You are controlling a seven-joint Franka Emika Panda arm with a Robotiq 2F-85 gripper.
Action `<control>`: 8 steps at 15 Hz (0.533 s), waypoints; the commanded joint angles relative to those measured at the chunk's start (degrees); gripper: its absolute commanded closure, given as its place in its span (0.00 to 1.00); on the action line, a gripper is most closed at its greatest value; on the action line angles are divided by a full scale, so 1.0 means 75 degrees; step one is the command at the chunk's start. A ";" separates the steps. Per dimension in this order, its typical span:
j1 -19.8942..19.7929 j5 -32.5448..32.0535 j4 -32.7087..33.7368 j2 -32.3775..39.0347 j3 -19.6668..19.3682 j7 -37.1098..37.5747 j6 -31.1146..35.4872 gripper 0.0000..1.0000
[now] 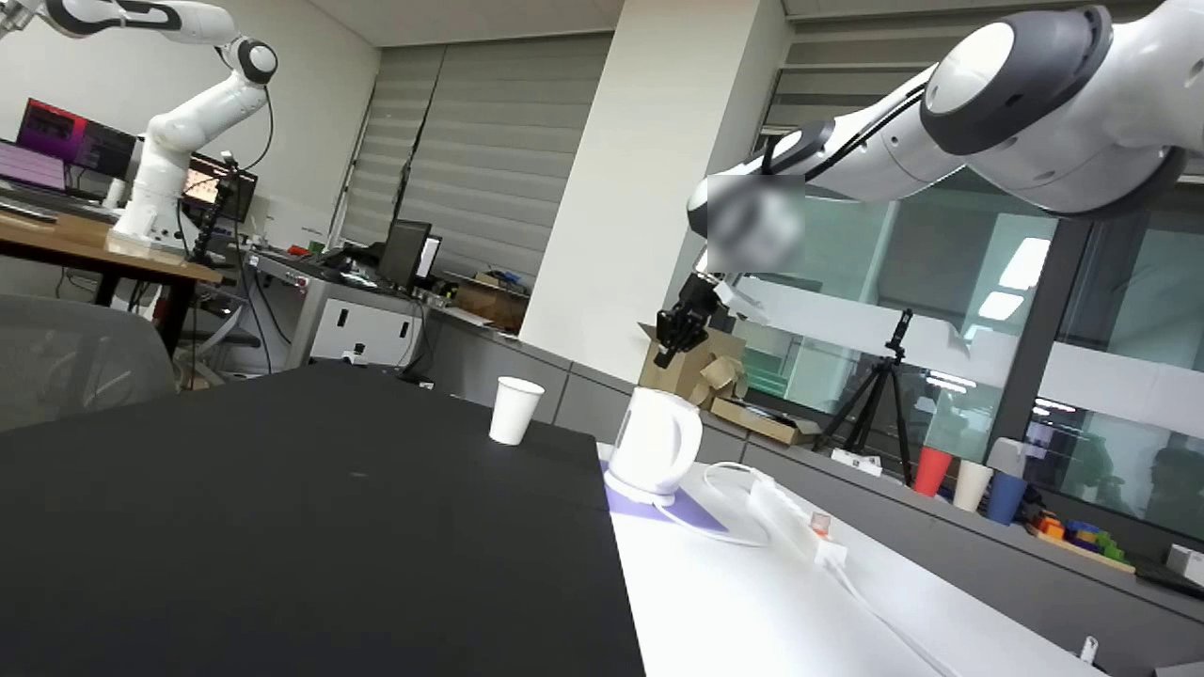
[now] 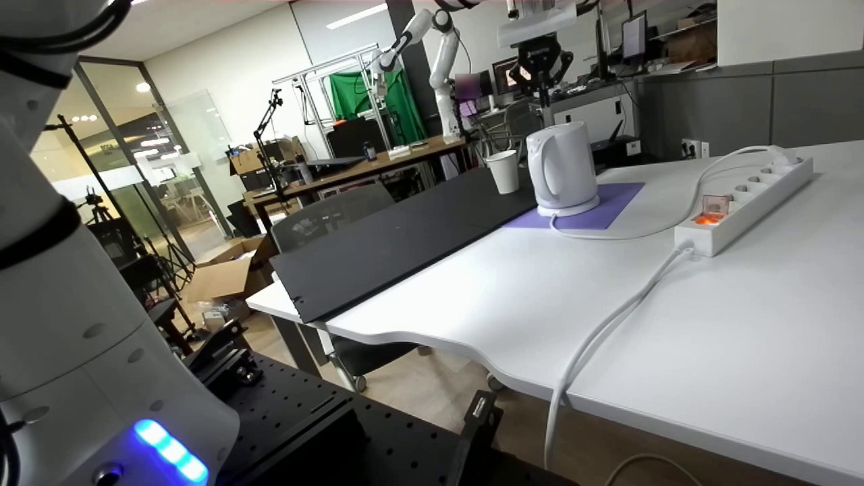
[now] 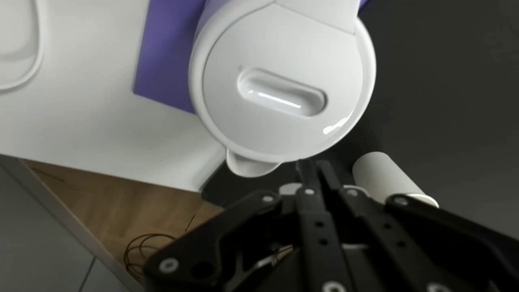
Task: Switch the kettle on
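Observation:
The white kettle [image 1: 654,442] stands upright on its base on a purple mat [image 1: 691,511]; an exterior view also shows the kettle [image 2: 561,165], its loop handle facing that camera. In the wrist view the kettle's lid [image 3: 284,81] is seen from above, the spout below it and the handle cut off at the top edge. My gripper [image 3: 314,164] is shut and empty, fingertips by the lid's rim near the spout. In both exterior views the gripper [image 1: 668,355] [image 2: 544,101] hangs above the kettle's top. Contact cannot be told. I cannot make out the kettle's switch.
A white cup [image 1: 515,411] [image 2: 503,171] [image 3: 385,176] stands near the kettle on the black board [image 2: 405,236]. A white power strip [image 2: 749,202] with an orange-lit switch lies on the white table [image 2: 607,290]. The kettle's cord loops to it.

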 commanded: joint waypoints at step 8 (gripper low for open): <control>-0.0078 -0.0091 0.0013 0.0060 0.0107 0.0024 0.0013 0.69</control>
